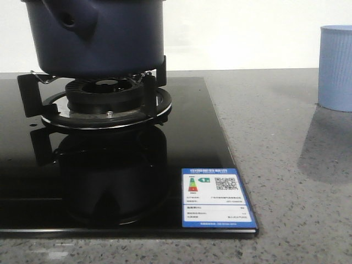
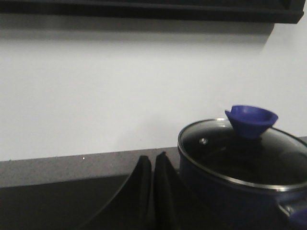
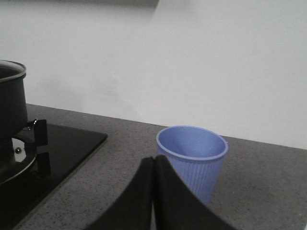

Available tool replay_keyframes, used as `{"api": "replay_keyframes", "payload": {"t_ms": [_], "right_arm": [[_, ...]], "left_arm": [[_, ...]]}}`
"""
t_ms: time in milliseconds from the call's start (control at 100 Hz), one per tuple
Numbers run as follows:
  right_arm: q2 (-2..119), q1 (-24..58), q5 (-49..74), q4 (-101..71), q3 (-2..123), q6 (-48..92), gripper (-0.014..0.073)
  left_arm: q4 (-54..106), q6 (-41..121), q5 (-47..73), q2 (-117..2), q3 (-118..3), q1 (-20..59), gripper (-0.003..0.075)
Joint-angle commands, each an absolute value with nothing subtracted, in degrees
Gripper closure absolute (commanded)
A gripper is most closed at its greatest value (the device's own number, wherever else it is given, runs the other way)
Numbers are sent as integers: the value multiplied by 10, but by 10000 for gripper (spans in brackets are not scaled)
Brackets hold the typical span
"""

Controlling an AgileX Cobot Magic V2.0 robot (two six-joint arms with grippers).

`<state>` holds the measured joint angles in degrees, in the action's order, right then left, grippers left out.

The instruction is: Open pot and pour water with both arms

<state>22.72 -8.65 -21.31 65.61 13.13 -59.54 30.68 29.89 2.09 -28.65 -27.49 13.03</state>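
The dark navy pot (image 1: 96, 36) sits on the burner's black supports, its stubby hollow handle (image 1: 69, 21) facing the camera. In the left wrist view the pot (image 2: 230, 201) carries a glass lid (image 2: 249, 153) with a blue knob (image 2: 251, 120). My left gripper (image 2: 152, 160) is shut and empty, just beside the pot's wall. My right gripper (image 3: 154, 160) is also shut with nothing in it, in front of a pale blue ribbed cup (image 3: 194, 160). Neither gripper shows in the front view.
The black glass hob (image 1: 110, 187) bears the burner ring (image 1: 107, 102) and a blue energy label (image 1: 217, 198). The pale blue cup (image 1: 335, 69) stands on the grey speckled counter (image 1: 286, 165) at the right. A white wall lies behind.
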Motion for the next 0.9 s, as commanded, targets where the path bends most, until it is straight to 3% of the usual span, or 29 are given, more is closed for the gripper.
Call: {"api": "replay_keyframes", "payload": {"t_ms": [0,270,890], "right_arm": [[176,-86,-193,651,119,-595,664],[82,-86,-162,651,65,-595,664],[82,-86,-159,651,65,-595,664]], "left_arm": [[317,299,-21,-226,-241,128,739],[354,299,-20,-99,-137,128,739],[374,299,-13,-95,-134,128,739]]}}
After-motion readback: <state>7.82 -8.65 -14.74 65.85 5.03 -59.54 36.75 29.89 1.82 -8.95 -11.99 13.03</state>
